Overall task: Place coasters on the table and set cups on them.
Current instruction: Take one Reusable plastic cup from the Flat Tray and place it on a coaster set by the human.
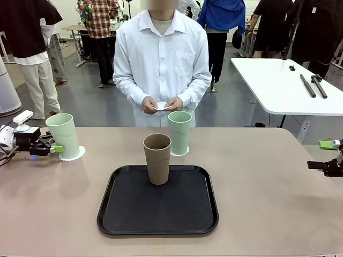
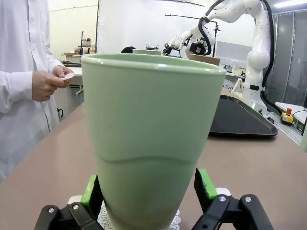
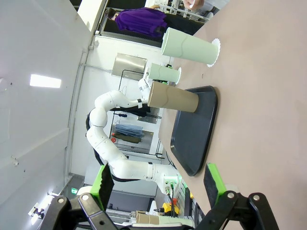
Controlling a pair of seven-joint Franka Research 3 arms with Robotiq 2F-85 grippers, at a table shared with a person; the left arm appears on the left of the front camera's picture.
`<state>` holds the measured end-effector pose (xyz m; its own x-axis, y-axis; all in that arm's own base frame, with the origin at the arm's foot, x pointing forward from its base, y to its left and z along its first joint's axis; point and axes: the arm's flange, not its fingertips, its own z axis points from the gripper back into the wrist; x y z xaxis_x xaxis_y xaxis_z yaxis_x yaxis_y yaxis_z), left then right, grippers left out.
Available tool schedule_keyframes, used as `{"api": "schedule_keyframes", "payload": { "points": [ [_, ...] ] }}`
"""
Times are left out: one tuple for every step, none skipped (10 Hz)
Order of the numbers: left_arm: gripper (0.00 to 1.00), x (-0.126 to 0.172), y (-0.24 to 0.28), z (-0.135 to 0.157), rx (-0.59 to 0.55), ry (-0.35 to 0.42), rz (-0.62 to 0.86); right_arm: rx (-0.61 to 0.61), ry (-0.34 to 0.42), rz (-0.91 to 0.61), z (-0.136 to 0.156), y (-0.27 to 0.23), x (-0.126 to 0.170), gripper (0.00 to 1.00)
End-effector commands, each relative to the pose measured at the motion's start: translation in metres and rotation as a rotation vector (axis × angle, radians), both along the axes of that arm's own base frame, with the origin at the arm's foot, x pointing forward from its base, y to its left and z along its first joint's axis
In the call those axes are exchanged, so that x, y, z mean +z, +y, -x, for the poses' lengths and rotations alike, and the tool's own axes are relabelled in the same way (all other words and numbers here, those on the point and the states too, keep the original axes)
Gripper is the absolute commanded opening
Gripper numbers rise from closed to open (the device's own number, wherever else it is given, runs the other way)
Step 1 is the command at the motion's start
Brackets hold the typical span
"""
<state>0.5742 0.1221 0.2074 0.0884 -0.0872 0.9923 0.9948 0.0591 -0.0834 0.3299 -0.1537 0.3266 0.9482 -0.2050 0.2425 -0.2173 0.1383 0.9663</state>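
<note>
A pale green cup (image 1: 63, 135) stands on a white lacy coaster (image 1: 72, 155) at the table's (image 1: 278, 176) left side. My left gripper (image 1: 55, 146) is open with its fingers on either side of the cup's base. In the left wrist view the same cup (image 2: 153, 134) stands between the green pads (image 2: 89, 189), and the coaster (image 2: 175, 222) peeks out below. A second green cup (image 1: 179, 131) stands on a coaster (image 1: 181, 153) at the far middle. The tan cup (image 1: 157, 158) stands on the black tray (image 1: 134, 214). My right gripper (image 1: 328, 164) is open and empty at the right edge.
The person at the far side holds a white coaster (image 1: 161, 106) in both hands. The right wrist view has its open gripper (image 3: 158, 184) over bare table, with the tray (image 3: 192, 134) and three cups beyond. A white-topped table (image 1: 284, 85) stands behind at right.
</note>
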Motion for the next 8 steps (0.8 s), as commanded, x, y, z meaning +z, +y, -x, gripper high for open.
{"api": "schedule_keyframes", "payload": {
  "points": [
    [1.00,0.0057,0.0052,-0.0005,-0.049,0.010,-0.031,0.003,-0.004,-0.007,0.0006,0.0009,0.0010,1.00],
    [1.00,0.0073,0.0060,-0.0010,-0.067,0.006,-0.055,0.003,-0.004,-0.007,0.0006,0.0009,0.0010,1.00],
    [1.00,0.0074,0.0066,0.0004,-0.081,0.006,-0.075,0.003,-0.004,-0.007,0.0006,0.0009,0.0010,1.00],
    [1.00,0.0077,0.0075,0.0011,-0.090,0.012,-0.100,0.003,-0.004,-0.007,0.0006,0.0009,0.0010,1.00],
    [1.00,0.0103,0.0089,-0.0002,-0.104,0.011,-0.125,0.003,-0.004,-0.007,0.0006,0.0009,0.0010,1.00],
    [1.00,0.0121,0.0103,0.0004,-0.119,0.018,-0.151,0.003,-0.004,-0.007,0.0006,0.0009,0.0010,1.00],
    [1.00,0.0137,0.0116,0.0019,-0.120,0.009,-0.173,0.003,-0.004,-0.007,0.0006,0.0009,0.0010,1.00],
    [1.00,0.0155,0.0122,0.0009,-0.118,0.002,-0.188,0.003,-0.004,-0.007,0.0006,0.0009,0.0010,1.00]
  ]
}}
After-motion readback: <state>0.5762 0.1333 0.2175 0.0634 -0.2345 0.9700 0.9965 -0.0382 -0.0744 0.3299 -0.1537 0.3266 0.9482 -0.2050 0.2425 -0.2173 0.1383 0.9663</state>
